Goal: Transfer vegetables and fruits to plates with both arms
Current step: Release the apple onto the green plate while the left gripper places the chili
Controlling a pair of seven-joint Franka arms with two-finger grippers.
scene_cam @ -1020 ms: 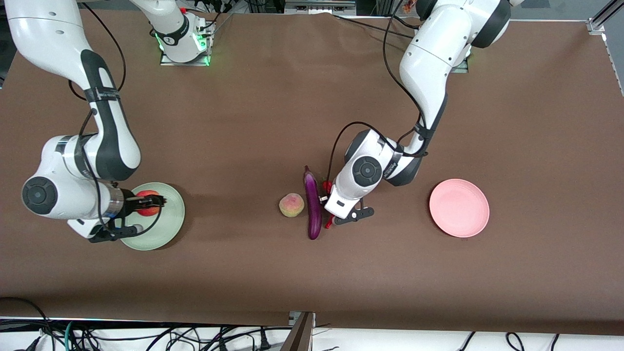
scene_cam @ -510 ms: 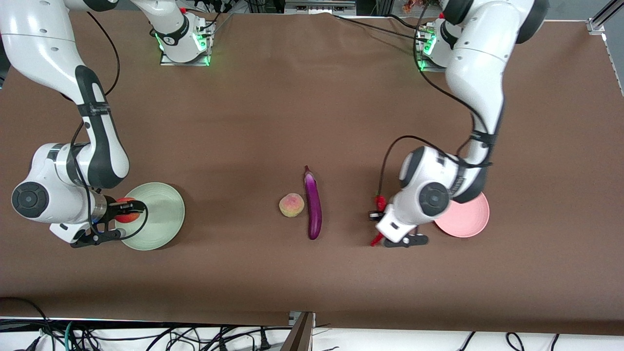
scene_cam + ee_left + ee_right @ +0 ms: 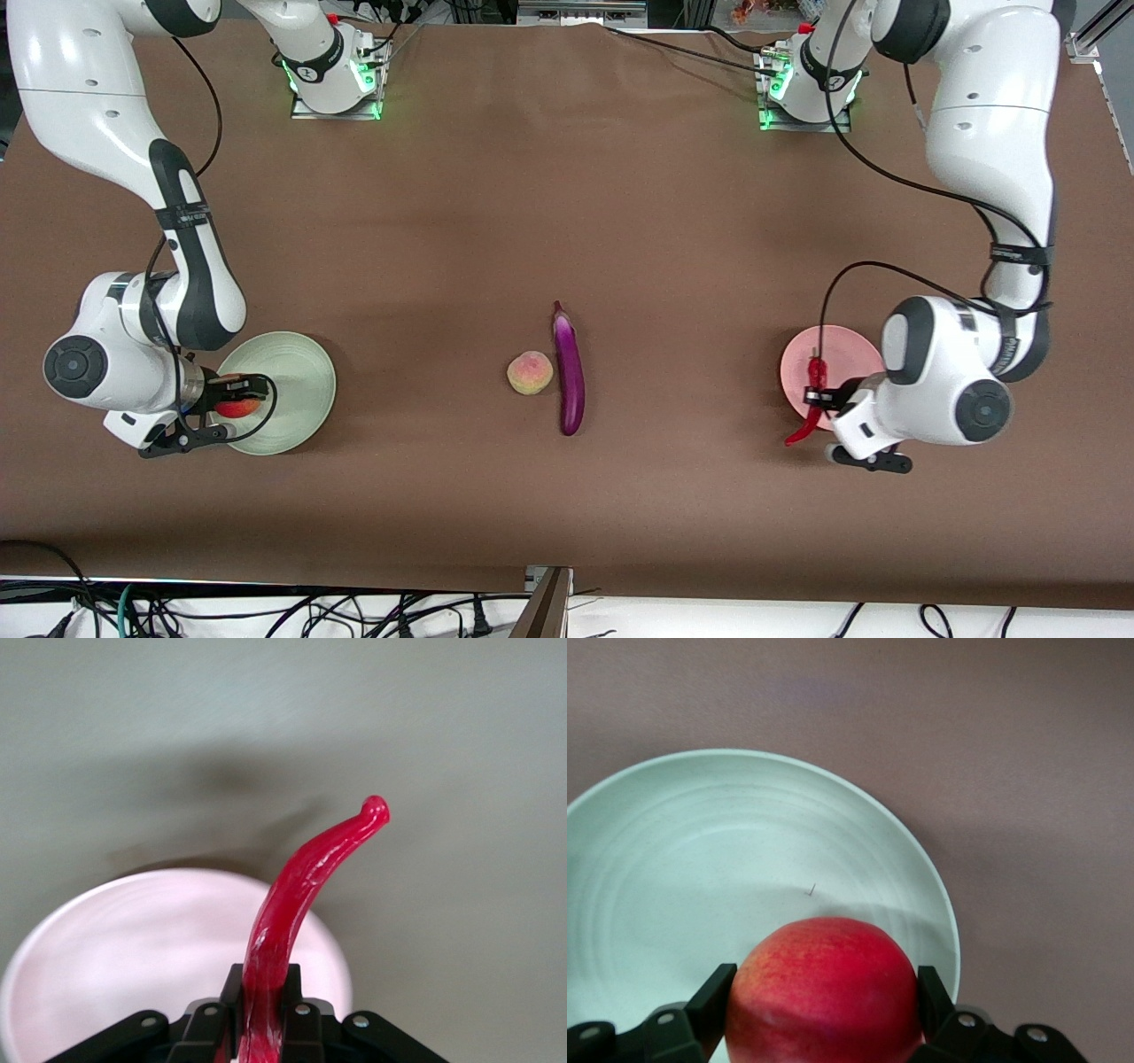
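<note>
Brown cloth covers the table [image 3: 567, 195] in the front view, and both arms are mid-delivery. The right gripper [image 3: 237, 396], clenched on the round red fruit [image 3: 237, 406], hangs over the edge of the mint green plate [image 3: 292, 390] at the right arm's end of the table. The left gripper [image 3: 819, 396] grasps the red chili pepper [image 3: 808, 416] over the rim of the pink plate [image 3: 842, 354] at the left arm's end; the pepper's tip hangs out past the rim. Between the plates, the blushed yellow-green peach [image 3: 530, 372] and the long glossy purple eggplant [image 3: 570, 372] lie just beside each other, untouched.

From the left wrist view, the chili pepper [image 3: 297, 904] is pinched at its lower part, and its thin, curved body arcs out over the pink plate [image 3: 124, 948] and the cloth. I judge the next move needs a shift toward the plate's middle before letting go.

From the right wrist view, the red fruit [image 3: 824, 988] sits firmly between the fingers [image 3: 713, 992], smooth and faintly speckled, above the mint plate [image 3: 673, 859]. Lowering gently should keep it from rolling off.
</note>
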